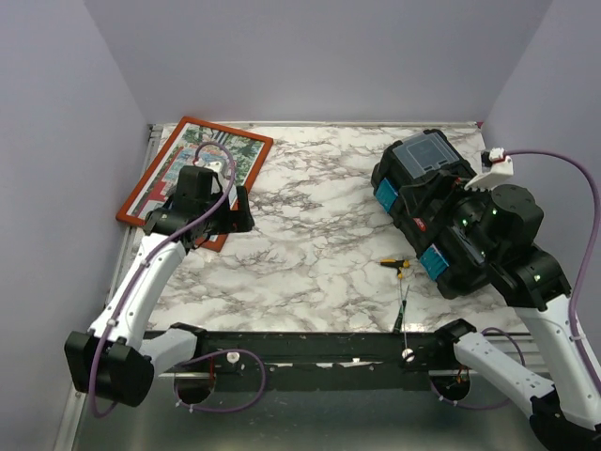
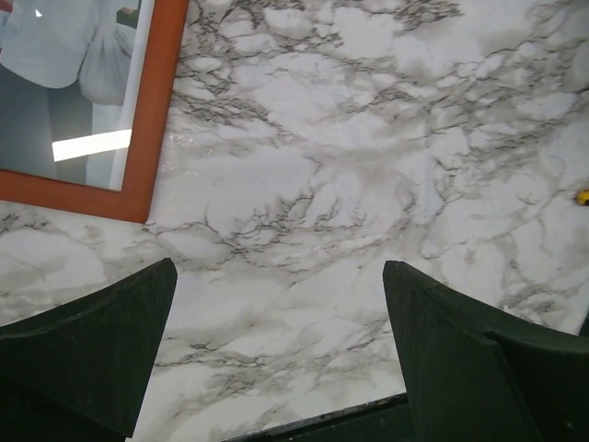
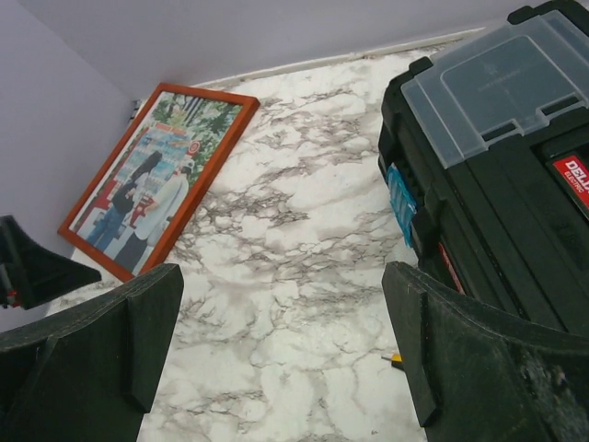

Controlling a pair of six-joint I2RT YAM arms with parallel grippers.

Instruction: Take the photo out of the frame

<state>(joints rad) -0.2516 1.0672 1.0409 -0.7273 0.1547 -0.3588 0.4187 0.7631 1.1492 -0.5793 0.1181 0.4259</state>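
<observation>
The orange-red frame (image 1: 161,160) lies face up at the table's far left, with the photo (image 1: 208,150) of people under its glass. It also shows in the right wrist view (image 3: 155,184) and its corner in the left wrist view (image 2: 147,120). My left gripper (image 1: 221,218) hovers over the frame's near right corner, open and empty, with the jaws wide apart over bare marble (image 2: 276,304). My right gripper (image 3: 281,322) is open and empty, raised above the table beside the black toolbox (image 1: 432,197).
The black toolbox with a clear lid (image 3: 497,83) and blue latches stands at the right. A small yellow-handled tool (image 1: 396,267) and a thin rod lie on the marble (image 1: 310,235) near the front. Grey walls close the left, back and right.
</observation>
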